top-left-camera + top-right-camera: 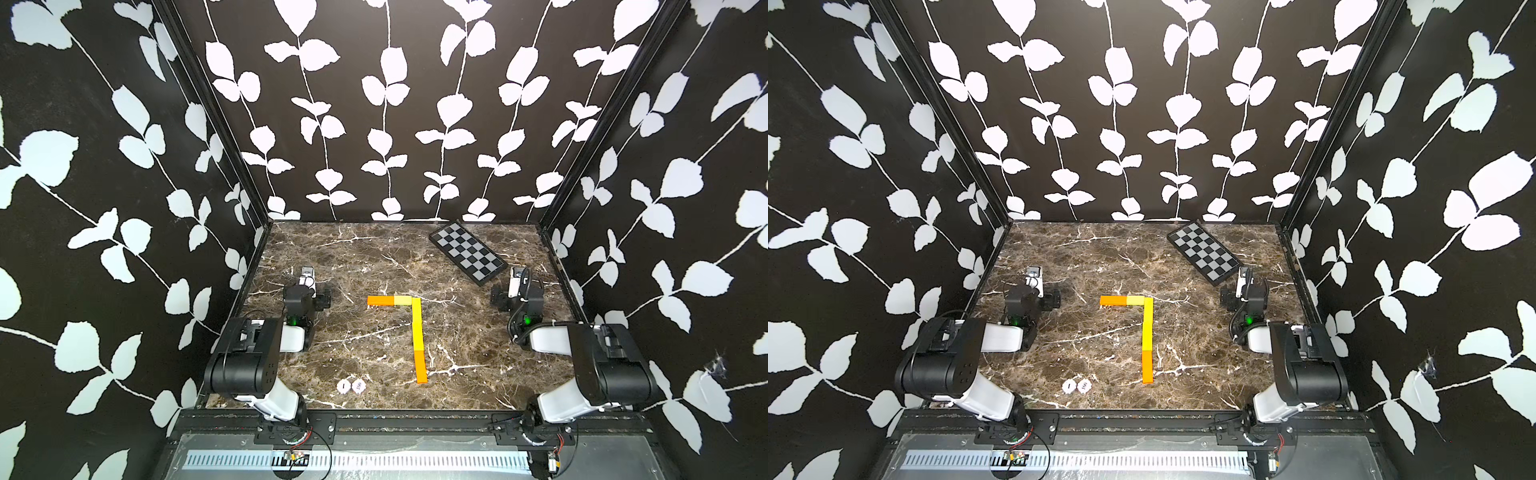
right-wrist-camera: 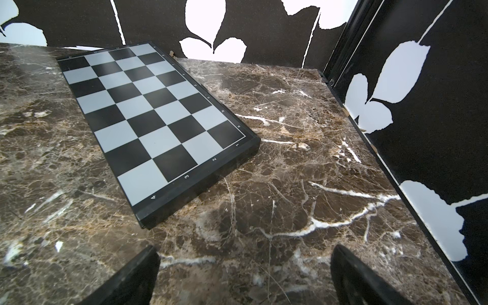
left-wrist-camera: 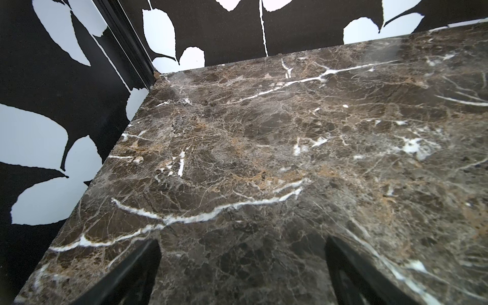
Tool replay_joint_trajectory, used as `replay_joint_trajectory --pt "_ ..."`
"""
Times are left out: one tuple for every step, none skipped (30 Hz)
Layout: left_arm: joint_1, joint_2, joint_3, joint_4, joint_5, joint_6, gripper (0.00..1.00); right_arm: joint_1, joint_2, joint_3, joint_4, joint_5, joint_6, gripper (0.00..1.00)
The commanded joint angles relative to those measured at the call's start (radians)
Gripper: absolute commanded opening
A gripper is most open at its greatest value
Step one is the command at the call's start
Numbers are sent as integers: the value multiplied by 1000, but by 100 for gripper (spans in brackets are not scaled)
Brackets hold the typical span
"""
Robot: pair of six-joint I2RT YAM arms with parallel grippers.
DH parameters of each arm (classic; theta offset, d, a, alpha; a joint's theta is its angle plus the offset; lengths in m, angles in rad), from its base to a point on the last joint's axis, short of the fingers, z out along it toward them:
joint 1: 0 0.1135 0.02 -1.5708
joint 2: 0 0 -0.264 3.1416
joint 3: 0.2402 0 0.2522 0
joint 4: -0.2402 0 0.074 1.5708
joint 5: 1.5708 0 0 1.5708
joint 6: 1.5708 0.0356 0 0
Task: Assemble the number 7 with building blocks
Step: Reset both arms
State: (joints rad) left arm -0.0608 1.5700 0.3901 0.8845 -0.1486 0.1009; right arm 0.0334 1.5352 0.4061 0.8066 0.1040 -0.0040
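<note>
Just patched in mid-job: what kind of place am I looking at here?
Probably a small enclosed robot test booth: three walls papered in leaf print box in a marble-look tabletop, and the left arm and right arm are bolted to a metal rail at its front edge.

A black-and-grey checkerboard lies flat and askew on the brown marble bench, just ahead of the right hand, with its near corner close to that hand. Two small white round tokens sit side by side well behind the left hand, near the bench's front edge. Black wallpaper with white leaves covers the three walls.
</note>
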Motion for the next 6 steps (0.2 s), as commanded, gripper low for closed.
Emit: replay_joint_trajectory --pt "3 -22 12 -1 9 -6 99 -4 -10 -1 29 -44 -17 99" --pt "3 -22 12 -4 8 -6 99 -4 -10 0 28 -43 -17 99" --pt "3 -22 11 -3 9 -7 99 -4 -11 -3 30 -41 -19 99" --pt "3 -22 11 -4 8 -7 99 -4 -11 -4 33 -40 -18 99" --pt "3 -22 11 -3 9 -6 99 -4 -11 -6 35 -37 -17 99" --pt "3 -23 11 -3 9 -7 99 -4 -12 -4 33 -39 -17 99"
